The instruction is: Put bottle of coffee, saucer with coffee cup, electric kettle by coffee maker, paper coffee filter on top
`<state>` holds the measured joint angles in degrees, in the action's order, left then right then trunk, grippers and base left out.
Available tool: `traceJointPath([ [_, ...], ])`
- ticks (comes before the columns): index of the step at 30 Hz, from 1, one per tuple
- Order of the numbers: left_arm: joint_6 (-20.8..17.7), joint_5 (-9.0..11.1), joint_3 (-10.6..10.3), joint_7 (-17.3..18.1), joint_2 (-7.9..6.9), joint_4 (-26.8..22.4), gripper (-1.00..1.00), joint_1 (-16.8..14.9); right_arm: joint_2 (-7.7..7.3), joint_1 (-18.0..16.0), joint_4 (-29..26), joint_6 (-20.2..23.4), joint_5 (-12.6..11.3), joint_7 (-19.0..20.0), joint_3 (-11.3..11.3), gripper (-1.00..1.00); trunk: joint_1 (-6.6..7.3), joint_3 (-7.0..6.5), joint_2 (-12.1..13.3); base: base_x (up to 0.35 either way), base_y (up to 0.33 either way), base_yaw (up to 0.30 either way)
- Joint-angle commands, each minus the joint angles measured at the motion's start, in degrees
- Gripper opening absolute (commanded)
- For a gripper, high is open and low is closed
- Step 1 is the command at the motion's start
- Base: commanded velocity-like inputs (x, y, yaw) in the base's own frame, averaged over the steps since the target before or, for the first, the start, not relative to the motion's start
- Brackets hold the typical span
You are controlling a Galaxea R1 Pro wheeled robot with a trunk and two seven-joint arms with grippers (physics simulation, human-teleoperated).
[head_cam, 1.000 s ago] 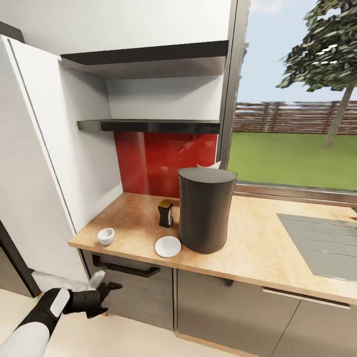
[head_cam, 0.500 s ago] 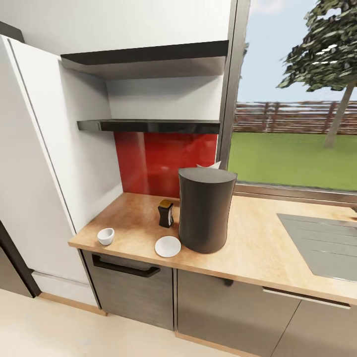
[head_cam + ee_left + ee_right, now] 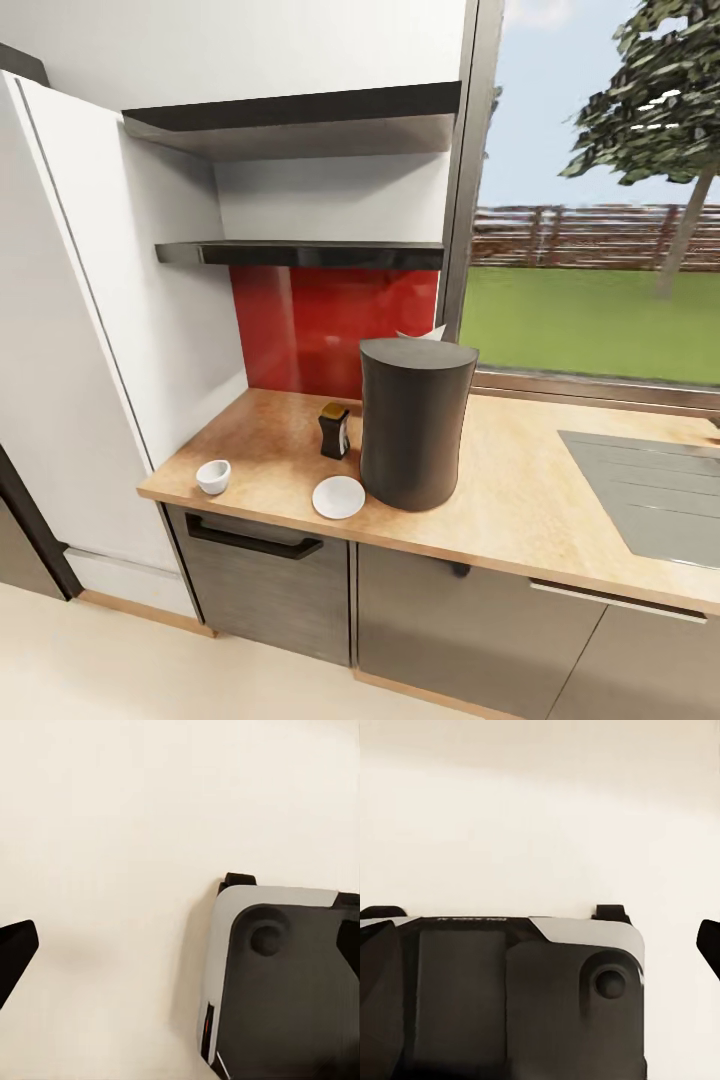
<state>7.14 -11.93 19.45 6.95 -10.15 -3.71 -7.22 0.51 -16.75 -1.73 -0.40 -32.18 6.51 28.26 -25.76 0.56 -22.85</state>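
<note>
Head view: the coffee maker [image 3: 417, 423] stands upright on the wooden countertop [image 3: 520, 500], a white edge that may be the paper filter [image 3: 422, 333] peeking up behind its top. The dark bottle of coffee [image 3: 335, 430] sits just to its left, toward the red backsplash [image 3: 335, 325]. The white saucer [image 3: 338, 496] lies near the front edge, close to the maker's base; whether they touch cannot be told. The coffee cup [image 3: 213, 476] stands apart at the far-left corner of the counter, not on the saucer. The shelf [image 3: 300, 253] above appears bare. No kettle is visible.

Change noted: a second ago the left arm was raised low at the left, in front of the cabinet; half a second ago it had dropped from the head camera's frame, and it is absent now. The counter items have not shifted. Judgement: nothing is in hand, and cup and kettle remain outstanding.

The wrist views supply what the head view lacks: each looks down at pale floor [image 3: 112, 832] and the robot's dark, grey-edged base [image 3: 285, 982]. Dark fingertips [image 3: 13, 952] sit at opposite edges of each wrist frame, so both hands are spread wide and hold nothing.
</note>
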Motion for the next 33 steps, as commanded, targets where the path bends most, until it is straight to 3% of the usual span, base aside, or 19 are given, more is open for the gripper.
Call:
traceJointPath([
  [1, 0.2, -0.9, 0.5, 0.2, -0.09, 0.0, 1.00, 0.4, 0.01, 0.0, 0.1, 0.0, -0.8, 0.2, 0.4, 1.00, -0.03, 0.06, -0.1, 0.000, 0.000, -0.282],
  [4, 0.1, -2.9, 0.5, 0.2, -0.01, 0.1, 1.00, 0.5, -0.04, 0.0, 0.1, 0.0, -0.8, 0.2, 0.4, 1.00, -0.03, 0.05, -0.1, 0.000, 0.000, -0.292],
  [7, 0.0, -6.7, 0.5, 0.0, 0.28, 0.2, 1.00, 0.5, -0.25, 0.0, 0.1, -0.1, -0.8, 0.2, 0.3, 1.00, -0.03, 0.05, -0.1, 0.000, -0.006, -0.298],
  [10, -0.1, -7.8, 0.5, -1.2, 0.46, 0.2, 1.00, 0.5, -0.47, 0.0, 0.1, -0.1, -0.8, 0.2, 0.3, 1.00, -0.03, 0.05, -0.1, 0.018, -0.098, -0.300],
  [18, -0.2, -8.2, 0.7, -8.3, 0.87, 0.4, 1.00, 0.7, -0.68, 0.0, 0.1, -0.1, -0.8, 0.2, 0.3, 1.00, -0.03, 0.16, -0.1, 0.080, -0.239, -0.298],
  [33, -1.1, -8.2, 0.7, -8.8, 2.34, 0.4, 1.00, 1.1, -1.07, 0.0, 0.1, -0.1, -0.8, 0.2, 0.3, 1.00, -0.03, 0.93, -0.1, 0.159, -0.254, -0.266],
])
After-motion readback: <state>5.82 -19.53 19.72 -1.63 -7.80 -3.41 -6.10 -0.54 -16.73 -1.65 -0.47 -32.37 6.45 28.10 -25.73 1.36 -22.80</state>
